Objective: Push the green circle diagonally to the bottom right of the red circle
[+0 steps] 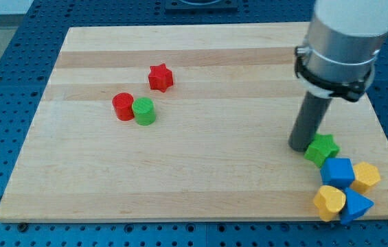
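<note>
The green circle (144,110) sits touching the red circle (123,106) on its right, far toward the view's left from my tip (299,146), which ends in a bare rod, no claw, beside the green star (321,149).

Single cam, elevated, angled down from the near edge of the bench (200,185); whole board in frame, mid-range.
</note>
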`<control>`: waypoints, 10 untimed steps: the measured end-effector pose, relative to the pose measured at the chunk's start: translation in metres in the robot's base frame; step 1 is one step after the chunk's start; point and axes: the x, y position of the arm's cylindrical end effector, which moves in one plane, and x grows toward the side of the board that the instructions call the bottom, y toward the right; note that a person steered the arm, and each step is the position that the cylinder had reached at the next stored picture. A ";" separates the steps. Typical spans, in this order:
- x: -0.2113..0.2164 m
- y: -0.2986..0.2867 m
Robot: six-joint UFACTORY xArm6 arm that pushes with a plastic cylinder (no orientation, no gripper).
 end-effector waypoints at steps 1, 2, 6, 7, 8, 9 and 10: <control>0.000 0.029; 0.000 0.035; -0.100 -0.212; -0.097 -0.276; -0.064 -0.281; -0.017 -0.260; -0.007 -0.249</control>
